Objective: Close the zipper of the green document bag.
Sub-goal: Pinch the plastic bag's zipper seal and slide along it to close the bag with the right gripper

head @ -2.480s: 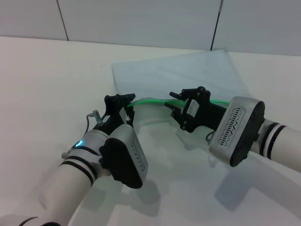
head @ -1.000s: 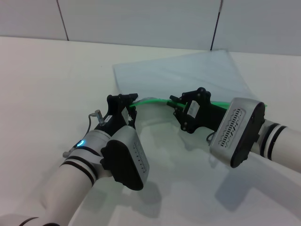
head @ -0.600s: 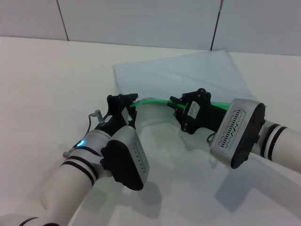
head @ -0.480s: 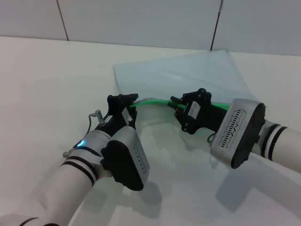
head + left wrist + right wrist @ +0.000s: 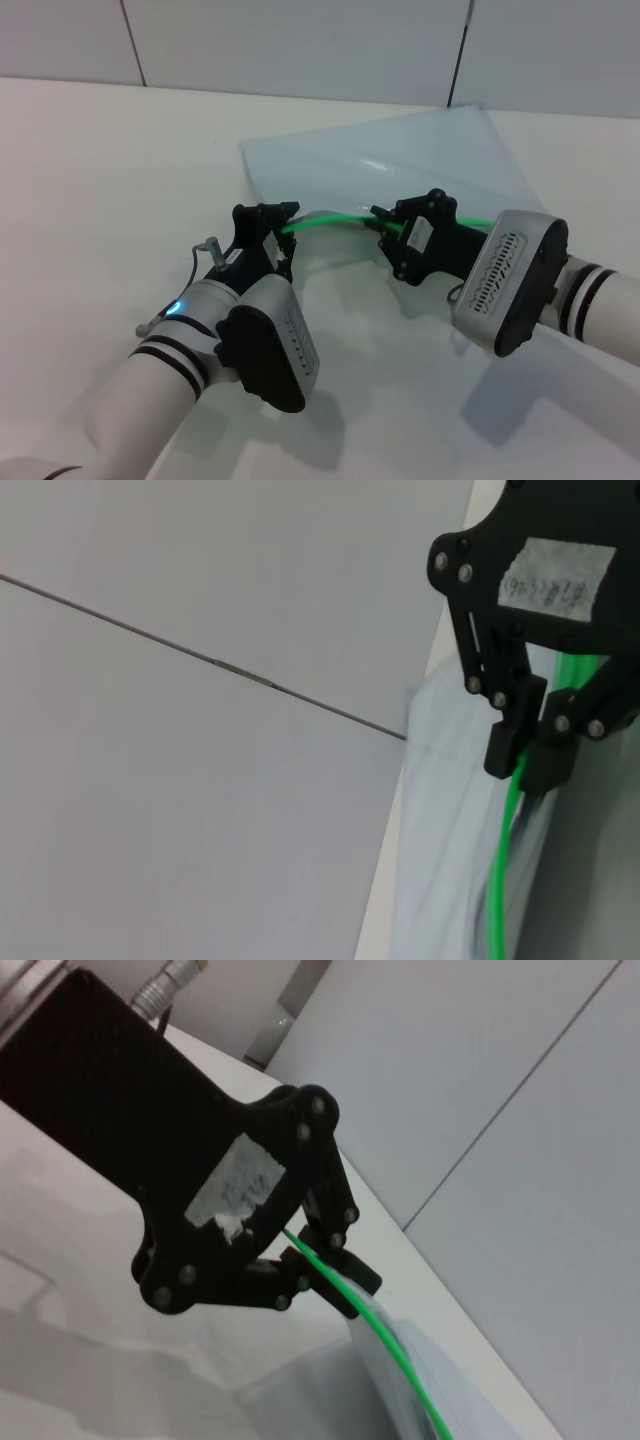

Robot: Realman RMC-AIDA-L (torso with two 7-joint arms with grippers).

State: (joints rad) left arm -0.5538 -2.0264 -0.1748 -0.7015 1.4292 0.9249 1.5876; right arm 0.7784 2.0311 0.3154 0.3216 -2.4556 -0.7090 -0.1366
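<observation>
The green document bag point(image 5: 390, 160), a pale translucent pouch, lies flat on the white table, slightly skewed. Its near long edge carries the bright green zipper point(image 5: 332, 215), which arches up off the table between my two grippers. My left gripper point(image 5: 284, 218) is shut on the zipper's left end; the right wrist view shows it pinching the strip point(image 5: 322, 1263). My right gripper point(image 5: 383, 222) is shut on the zipper further right; the left wrist view shows it clamped on the green line point(image 5: 530, 762). The slider tab is hidden between the fingers.
The white table point(image 5: 100, 160) stretches out to the left and in front of the bag. A grey panelled wall point(image 5: 300, 40) runs behind it. Both forearms cross the near half of the table.
My right gripper has slid a little to the right along the zipper. My left gripper has shifted slightly toward the bag while keeping its hold.
</observation>
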